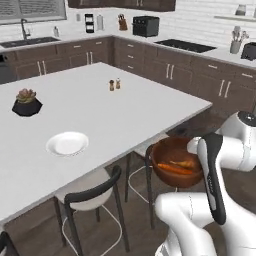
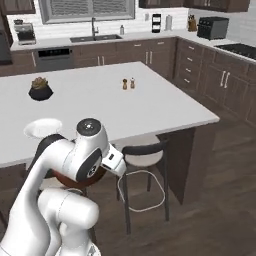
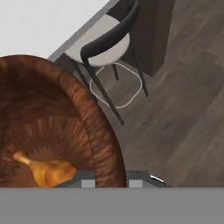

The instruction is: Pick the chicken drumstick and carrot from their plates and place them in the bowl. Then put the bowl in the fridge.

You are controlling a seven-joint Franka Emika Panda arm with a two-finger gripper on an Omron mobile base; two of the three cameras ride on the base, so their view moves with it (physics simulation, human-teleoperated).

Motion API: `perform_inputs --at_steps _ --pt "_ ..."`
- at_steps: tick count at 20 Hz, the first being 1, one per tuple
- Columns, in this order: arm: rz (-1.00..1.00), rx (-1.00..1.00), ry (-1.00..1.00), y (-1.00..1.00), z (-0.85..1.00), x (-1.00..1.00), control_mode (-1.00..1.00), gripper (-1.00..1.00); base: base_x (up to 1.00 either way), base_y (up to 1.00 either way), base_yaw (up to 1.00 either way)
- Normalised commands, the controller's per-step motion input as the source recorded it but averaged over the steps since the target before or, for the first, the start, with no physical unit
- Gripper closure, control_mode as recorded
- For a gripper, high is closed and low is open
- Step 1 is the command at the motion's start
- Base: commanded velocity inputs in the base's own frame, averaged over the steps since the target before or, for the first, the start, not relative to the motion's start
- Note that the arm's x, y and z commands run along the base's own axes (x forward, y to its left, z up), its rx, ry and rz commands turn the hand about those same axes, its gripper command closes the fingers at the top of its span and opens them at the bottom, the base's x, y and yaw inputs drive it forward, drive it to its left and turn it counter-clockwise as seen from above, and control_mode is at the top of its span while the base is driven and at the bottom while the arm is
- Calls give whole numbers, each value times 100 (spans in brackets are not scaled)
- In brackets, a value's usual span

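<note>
While the jaws are pinching shut on its rim at the bottom of the hand view, the gripper (image 3: pixel 111 180) is holding the bowl (image 3: pixel 87 118) at lower left, the chicken drumstick (image 3: pixel 46 170) lying inside, the carrot (image 1: pixel 175 169) beside it.

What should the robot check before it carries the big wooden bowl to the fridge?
1. Chicken drumstick in the bowl: ok.
2. Carrot in the bowl: ok.
3. Claw shut on the bowl's rim: ok.
4. Bowl lifted clear of the island counter: ok.
5. Bowl level, nothing spilling: ok.
6. Fridge door open: cannot tell.
</note>
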Motion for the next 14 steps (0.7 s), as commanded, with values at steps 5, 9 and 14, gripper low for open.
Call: perform_inputs --at_steps 5,9,14 --pt "0 0 0 0 0 0 100 100 6 0 -85" --pt "0 0 0 0 0 0 100 100 6 0 -85" --pt "0 0 0 0 0 0 100 100 11 0 -84"
